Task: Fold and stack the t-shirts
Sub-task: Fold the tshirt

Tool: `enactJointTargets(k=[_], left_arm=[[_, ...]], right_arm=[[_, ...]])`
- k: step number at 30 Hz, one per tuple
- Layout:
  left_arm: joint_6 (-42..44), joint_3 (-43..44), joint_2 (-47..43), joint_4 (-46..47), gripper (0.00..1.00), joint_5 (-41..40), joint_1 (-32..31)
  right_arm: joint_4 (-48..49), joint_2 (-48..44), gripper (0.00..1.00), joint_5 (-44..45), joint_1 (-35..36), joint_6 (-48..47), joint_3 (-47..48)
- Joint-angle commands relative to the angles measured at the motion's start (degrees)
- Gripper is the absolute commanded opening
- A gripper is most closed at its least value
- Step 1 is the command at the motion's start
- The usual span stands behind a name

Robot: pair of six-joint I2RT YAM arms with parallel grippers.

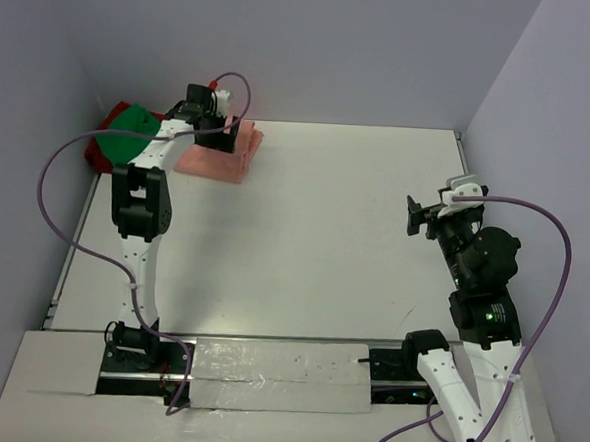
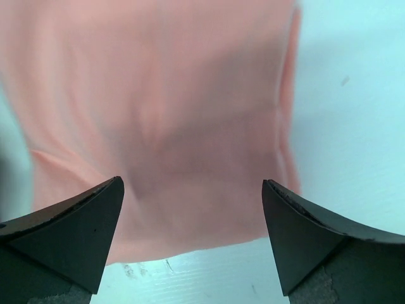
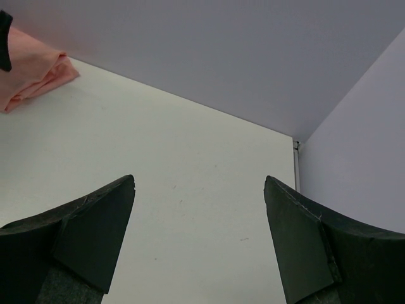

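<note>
while the folded pink shirt (image 1: 222, 156) lies flat at the far left of the table (image 1: 324, 243), close to the back wall (image 1: 315, 52), the green shirt (image 1: 133, 121) sits just to its left in the corner, resting on top of the dark red shirt (image 1: 101, 157), which pokes out beneath it. the left claw (image 2: 193, 190) hangs right over the pink shirt with its jaws spread wide and nothing between them; whether it touches the cloth cannot be told. the right claw (image 3: 199, 183) is well apart on the right side, above bare table, also spread open and holding nothing.
</note>
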Motion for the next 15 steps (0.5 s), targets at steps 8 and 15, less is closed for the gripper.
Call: enactJointTargets(k=[8, 15], left_arm=[[-6.4, 11.7, -11.3, 8.3, 0.99, -4.3, -1.0], [-6.4, 14.4, -6.8, 3.3, 0.99, -4.4, -1.1]], right_arm=[[0.3, 0.2, 0.89, -0.7, -0.4, -0.2, -0.6], [0.3, 0.5, 0.89, -0.9, -0.3, -0.3, -0.6]])
